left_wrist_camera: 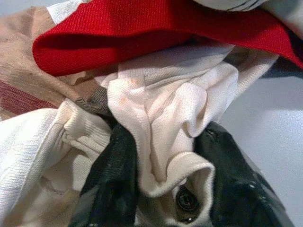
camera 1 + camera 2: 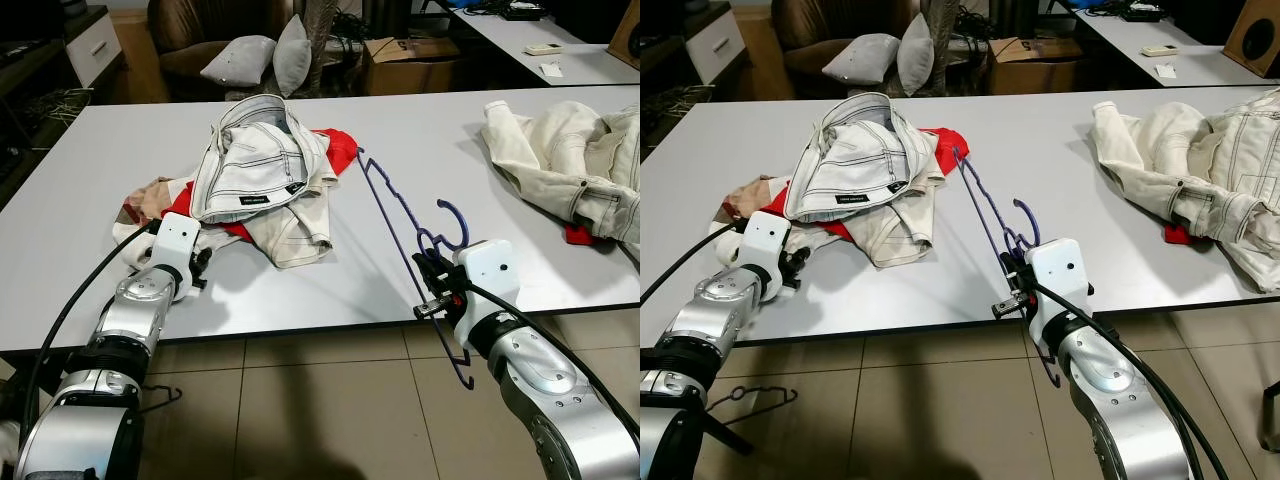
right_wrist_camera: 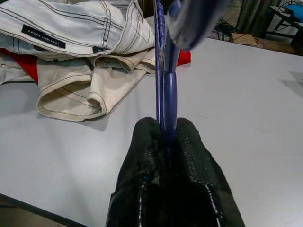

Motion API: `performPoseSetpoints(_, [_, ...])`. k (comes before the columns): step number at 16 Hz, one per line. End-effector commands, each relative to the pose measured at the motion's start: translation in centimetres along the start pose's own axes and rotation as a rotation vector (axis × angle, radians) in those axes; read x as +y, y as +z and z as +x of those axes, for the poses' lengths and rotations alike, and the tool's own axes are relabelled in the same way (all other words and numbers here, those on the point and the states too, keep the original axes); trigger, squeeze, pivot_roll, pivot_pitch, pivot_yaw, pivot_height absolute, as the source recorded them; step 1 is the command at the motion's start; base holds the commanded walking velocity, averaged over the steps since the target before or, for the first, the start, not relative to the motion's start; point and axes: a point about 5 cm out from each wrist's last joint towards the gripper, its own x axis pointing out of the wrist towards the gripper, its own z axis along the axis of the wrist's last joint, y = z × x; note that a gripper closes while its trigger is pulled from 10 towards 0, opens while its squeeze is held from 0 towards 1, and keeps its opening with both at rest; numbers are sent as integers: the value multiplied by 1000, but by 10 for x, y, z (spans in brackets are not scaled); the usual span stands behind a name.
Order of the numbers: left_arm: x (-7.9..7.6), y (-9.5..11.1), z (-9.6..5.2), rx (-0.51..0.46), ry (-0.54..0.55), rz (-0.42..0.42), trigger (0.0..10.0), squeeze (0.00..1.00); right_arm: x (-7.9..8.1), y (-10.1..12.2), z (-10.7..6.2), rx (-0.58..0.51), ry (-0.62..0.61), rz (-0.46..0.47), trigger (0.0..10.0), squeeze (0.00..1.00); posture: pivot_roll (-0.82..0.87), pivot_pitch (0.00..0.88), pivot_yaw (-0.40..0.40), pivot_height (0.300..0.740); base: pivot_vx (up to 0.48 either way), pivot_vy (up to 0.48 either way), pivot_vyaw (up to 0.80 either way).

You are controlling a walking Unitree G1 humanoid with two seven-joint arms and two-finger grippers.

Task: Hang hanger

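A purple wire hanger (image 2: 388, 198) stands tilted over the grey table (image 2: 90, 170), its hook (image 2: 455, 221) close to my right wrist. My right gripper (image 2: 432, 272) is shut on the hanger's neck near the table's front edge. The right wrist view has the neck (image 3: 165, 80) pinched between both black fingers (image 3: 142, 142). On the left, my left gripper (image 2: 200, 264) sits at the near edge of a clothes pile (image 2: 255, 160). There it is shut on a fold of cream cloth (image 1: 165, 118) with a button, below a red garment (image 1: 142, 28).
A cream denim jacket (image 2: 580, 160) lies on the table's right side. A dark hanger (image 2: 755, 398) lies on the tiled floor under the left arm. Beyond the table are cushions (image 2: 265, 55), a cardboard box (image 2: 405, 60) and a second table (image 2: 540, 40).
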Motion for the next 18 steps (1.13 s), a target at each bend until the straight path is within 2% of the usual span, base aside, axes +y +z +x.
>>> performPoseSetpoints(1, [-1,0,1,10,-13,-10,0,0,-1,3,2,-13,-4,-13,10000,0,1,0,51,740,0,0,0])
performPoseSetpoints(5, [2,3,0,-1,-15,-20,0,0,-1,3,2,-15,-7,-16,10000,0,1,0,53,740,0,0,0])
performPoseSetpoints(6, [4,8,1,-19,-21,-24,0,0,-1,3,2,-15,-10,-16,10000,0,1,0,53,740,0,0,0])
performPoseSetpoints(8, [3,31,0,-101,-69,-51,0,0,-2,3,2,-16,-24,-12,10000,0,4,0,61,740,0,0,0])
performPoseSetpoints(9, [5,69,-3,-225,-108,-78,0,0,-3,1,2,-14,-39,-6,10000,0,15,0,63,740,0,0,0])
performPoseSetpoints(10, [8,100,-6,-318,-118,-91,0,0,-3,1,3,-15,-46,-2,10000,0,15,0,63,740,0,0,0])
performPoseSetpoints(11, [11,121,-10,-384,-124,-95,0,0,-3,1,4,-16,-49,-1,10000,0,25,0,58,740,0,0,0])
performPoseSetpoints(12, [15,159,-18,-503,-138,-109,0,0,-4,2,6,-21,-53,0,10000,0,32,0,51,740,0,0,0])
performPoseSetpoints(13, [26,237,-49,-782,-178,-145,0,0,-7,4,9,-31,-62,-3,10000,0,34,0,46,740,0,0,0])
performPoseSetpoints(14, [33,288,-83,-1009,-207,-165,0,0,-10,6,9,-39,-75,-3,10000,0,36,0,43,740,0,0,0])
performPoseSetpoints(15, [42,322,-115,-1195,-224,-211,0,0,-12,7,9,-47,-92,0,10000,0,36,0,44,740,0,0,0])
performPoseSetpoints(17, [50,343,-143,-1344,-268,-280,0,0,-16,9,9,-57,-122,10,10000,0,38,0,44,740,0,0,0])
performPoseSetpoints(18, [50,343,-143,-1344,-268,-280,0,0,-16,9,9,-57,-122,10,10000,0,38,0,44,740,0,0,0])
